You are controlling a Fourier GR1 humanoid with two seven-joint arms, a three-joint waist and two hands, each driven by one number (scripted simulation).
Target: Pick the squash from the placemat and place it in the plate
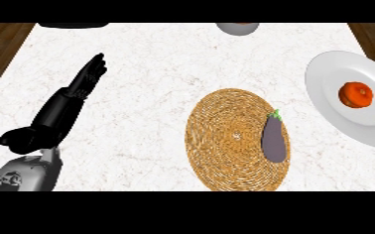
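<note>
— Where is the vegetable seen?
— A purple, eggplant-like vegetable (273,139) is seen lying on the right part of the round woven placemat (227,139), lower centre-right of the frame.

— And the plate?
— The white plate (330,87) is shown at the right edge, an orange-red item (356,94) resting on it.

— The hands?
— The left hand (70,101) is held at left, fingers straight and together, nothing grasped. No right hand is shown.
</note>
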